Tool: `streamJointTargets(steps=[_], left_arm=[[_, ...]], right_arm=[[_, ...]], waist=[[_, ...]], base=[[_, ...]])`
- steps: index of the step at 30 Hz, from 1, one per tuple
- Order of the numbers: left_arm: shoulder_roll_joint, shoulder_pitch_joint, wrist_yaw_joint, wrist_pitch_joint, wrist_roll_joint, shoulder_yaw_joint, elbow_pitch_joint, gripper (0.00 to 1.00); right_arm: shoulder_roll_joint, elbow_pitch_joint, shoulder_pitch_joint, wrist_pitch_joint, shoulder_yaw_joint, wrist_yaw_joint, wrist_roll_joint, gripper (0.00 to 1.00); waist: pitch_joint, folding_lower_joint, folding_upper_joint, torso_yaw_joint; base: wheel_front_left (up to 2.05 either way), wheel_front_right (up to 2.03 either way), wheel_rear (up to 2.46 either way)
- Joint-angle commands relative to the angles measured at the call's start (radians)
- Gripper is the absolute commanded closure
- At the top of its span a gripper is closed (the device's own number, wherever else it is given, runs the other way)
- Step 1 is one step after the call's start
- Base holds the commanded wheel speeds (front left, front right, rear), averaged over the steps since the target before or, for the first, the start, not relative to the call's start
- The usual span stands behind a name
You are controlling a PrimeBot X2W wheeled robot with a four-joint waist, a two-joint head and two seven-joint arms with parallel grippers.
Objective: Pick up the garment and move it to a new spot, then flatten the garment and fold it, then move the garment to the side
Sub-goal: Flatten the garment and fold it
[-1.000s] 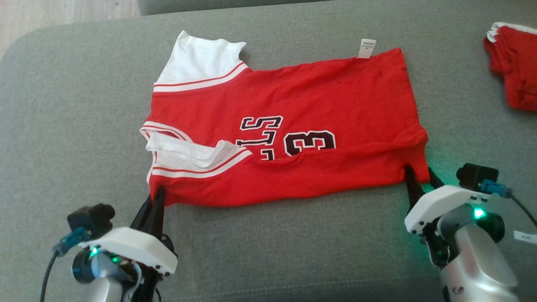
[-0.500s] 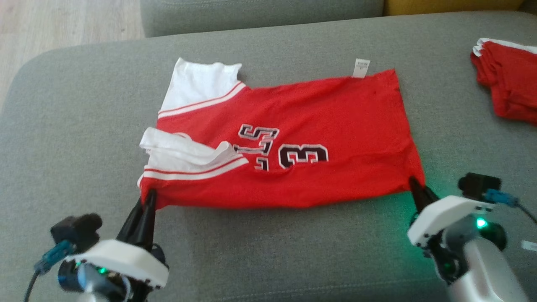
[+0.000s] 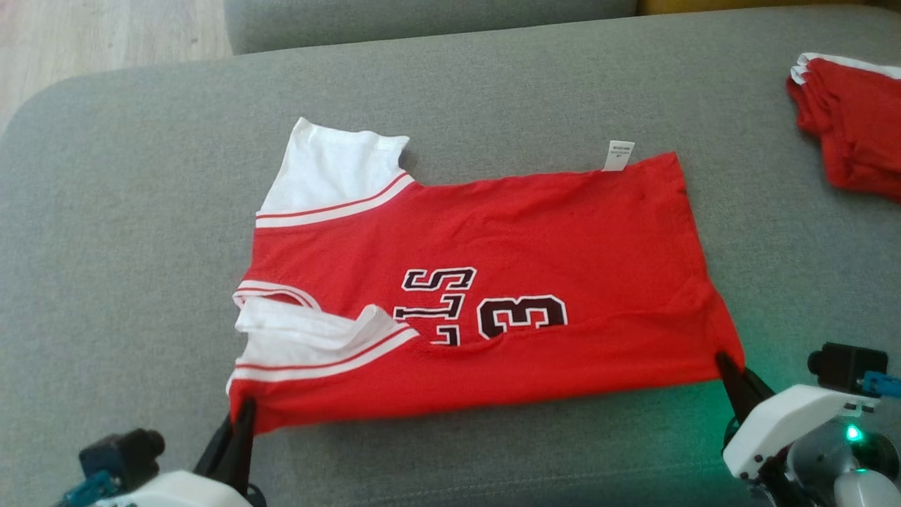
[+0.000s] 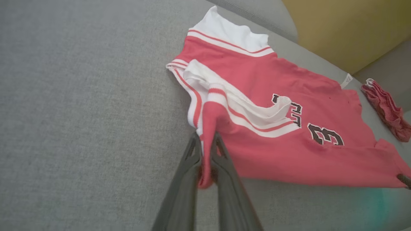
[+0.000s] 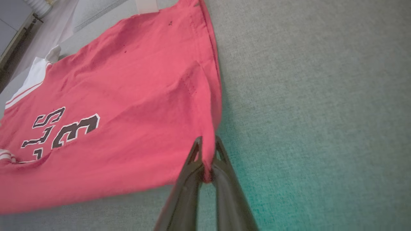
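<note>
Red jersey point(image 3: 479, 282) is laid out across the grey sofa cushion point(image 3: 127, 232), roughly in the middle, with the black lettering and the number facing up. One white sleeve point(image 3: 331, 169) is spread flat at the far left corner. The other white sleeve point(image 3: 317, 338) is flopped over onto the front near the left edge. A small white label point(image 3: 618, 155) is poking out along the far edge.

The near left corner is pinched by the left gripper point(image 4: 205, 141): jaws squeezed narrow, with a bunch of red fabric caught between the dark fingers. Same deal on the other side, where the near right hem corner is clamped in the right gripper point(image 5: 207, 144), with its jaws nearly together on the cloth. The near edge is drawn fairly straight between the two.

A second red garment point(image 3: 852, 120) is crumpled at the far right of the cushion, well apart from the jersey. Wooden floor point(image 3: 105, 35) can be seen past the cushion's far left.
</note>
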Motion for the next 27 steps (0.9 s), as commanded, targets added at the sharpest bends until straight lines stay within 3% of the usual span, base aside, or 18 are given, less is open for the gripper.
streamJointTargets(steps=[1, 3, 5, 6, 7, 8, 18, 23, 27], left_arm=[[-0.008, -0.021, 0.01, -0.001, -0.006, 0.037, -0.011, 1.0], [-0.015, -0.023, 0.009, -0.007, -0.011, 0.035, 0.02, 1.0], [-0.018, -0.033, 0.006, -0.013, -0.012, 0.033, 0.056, 1.0], [-0.019, -0.039, 0.005, -0.017, -0.011, 0.031, 0.069, 0.92], [-0.02, -0.045, 0.004, -0.019, -0.011, 0.031, 0.08, 0.62], [-0.019, -0.051, 0.003, -0.021, -0.01, 0.03, 0.087, 0.0], [0.074, -0.187, -0.013, 0.0, 0.04, 0.049, 0.05, 0.0], [0.165, -0.39, -0.07, 0.093, 0.08, 0.019, 0.025, 0.0], [0.227, -0.592, -0.111, 0.224, 0.102, -0.015, 0.084, 0.0]], right_arm=[[-0.008, -0.045, -0.011, 0.007, 0.006, -0.001, -0.004, 1.0], [-0.002, -0.044, -0.006, 0.007, 0.0, -0.001, -0.006, 1.0], [0.003, -0.04, -0.005, -0.001, -0.005, -0.001, -0.012, 0.51], [0.006, -0.037, -0.005, -0.002, -0.005, -0.001, -0.015, 0.11], [0.008, -0.036, -0.006, -0.005, -0.005, -0.001, -0.016, 0.0], [0.01, -0.035, -0.007, -0.007, -0.004, -0.001, -0.017, 0.0], [0.007, -0.099, -0.06, -0.135, -0.024, -0.001, -0.051, 0.0], [-0.015, -0.129, -0.145, -0.17, 0.045, -0.001, -0.06, 0.0], [-0.029, -0.119, -0.232, -0.176, 0.129, -0.001, -0.058, 0.0]], waist=[[0.004, 0.0, 0.0, -0.004], [0.008, 0.0, 0.0, -0.006], [0.01, 0.0, 0.0, -0.009], [0.01, 0.0, 0.0, -0.011], [0.011, 0.0, 0.0, -0.013], [0.012, 0.0, 0.0, -0.015], [0.035, 0.0, 0.0, -0.038], [0.08, 0.0, 0.0, -0.06], [0.135, 0.0, 0.0, -0.086]], base=[[0.0, 0.0, 0.0], [0.0, 0.0, 0.0], [0.0, 0.0, 0.0], [0.0, 0.0, 0.0], [0.0, 0.0, 0.0], [0.0, 0.0, 0.0], [0.0, 0.0, 0.0], [0.0, 0.0, 0.0], [0.0, 0.0, 0.0]])
